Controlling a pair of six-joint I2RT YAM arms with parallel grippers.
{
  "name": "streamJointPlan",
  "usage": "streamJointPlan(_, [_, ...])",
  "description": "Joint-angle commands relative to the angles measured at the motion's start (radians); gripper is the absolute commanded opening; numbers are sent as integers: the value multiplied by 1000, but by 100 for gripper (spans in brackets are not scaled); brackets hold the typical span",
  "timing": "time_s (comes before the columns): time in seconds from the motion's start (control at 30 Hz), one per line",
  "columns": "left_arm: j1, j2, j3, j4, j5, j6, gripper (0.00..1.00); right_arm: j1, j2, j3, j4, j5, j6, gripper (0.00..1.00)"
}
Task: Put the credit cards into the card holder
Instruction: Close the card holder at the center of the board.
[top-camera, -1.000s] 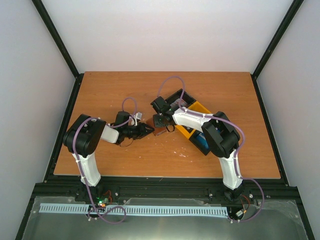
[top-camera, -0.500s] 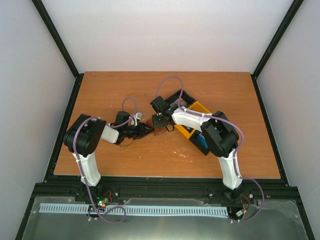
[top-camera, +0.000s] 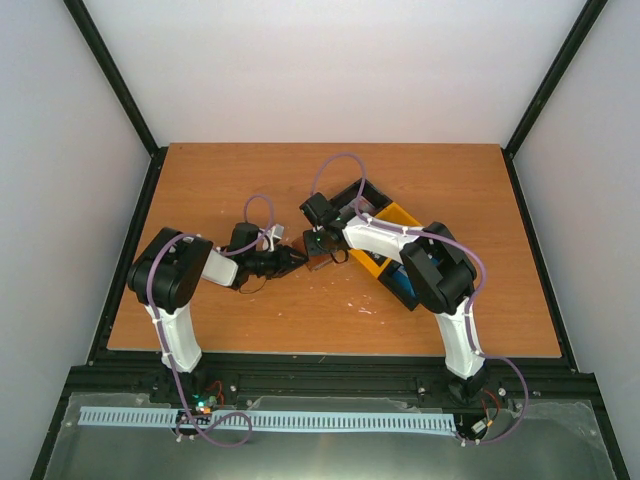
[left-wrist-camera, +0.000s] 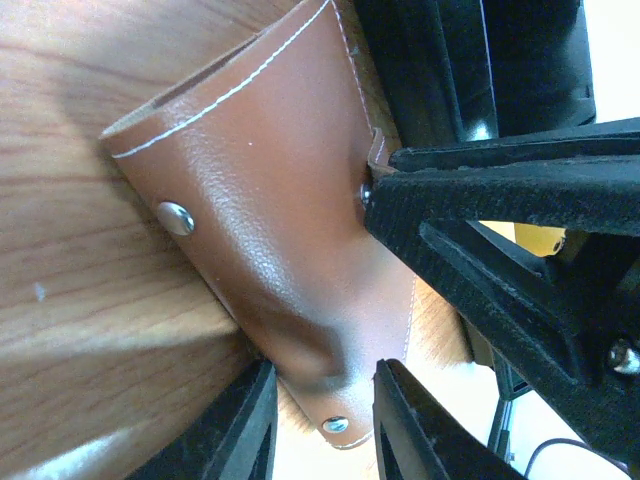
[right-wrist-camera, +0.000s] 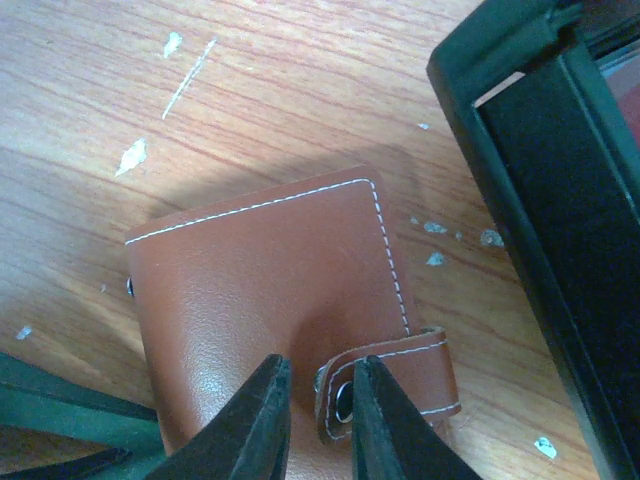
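The brown card holder (top-camera: 320, 264) lies on the wooden table between the two arms, folded, outer side up (right-wrist-camera: 260, 290). My left gripper (top-camera: 294, 262) is partly open at its near end, one finger on each side of the leather (left-wrist-camera: 270, 220). My right gripper (top-camera: 318, 249) hovers over the other end with its jaws a little apart (right-wrist-camera: 320, 378). The loose end of the snap tab (right-wrist-camera: 400, 372) stands up in that gap, against the right finger and clear of the left. The credit cards are mostly hidden; a blue patch (top-camera: 404, 284) shows in the bin under the right arm.
A black bin (top-camera: 350, 200) and a yellow bin (top-camera: 395, 215) stand side by side just right of the card holder, partly under the right arm. The black bin's wall (right-wrist-camera: 500, 150) is close beside the right gripper. White flecks mark the wood.
The right gripper's jaws have parted slightly around the snap tab. Both arms stay almost where they were, and the left gripper is unchanged.
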Motion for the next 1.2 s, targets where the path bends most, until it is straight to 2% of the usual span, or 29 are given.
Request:
streamJointPlan(0.0, [12,142,-79,-341,-283,17,31,12,2,6,7,-21,5,20])
streamJointPlan(0.43, [13,145,-77,-340,-284,23,31,12,1,6,20,-8,21,15])
streamJointPlan(0.73, [13,144,-75,-343,-284,23,31,12,-13,-13,41,-26,21,23])
streamJointPlan(1.17, [13,145,-75,-346,-287,23,31,2,-52,-69,100,-21,69,23])
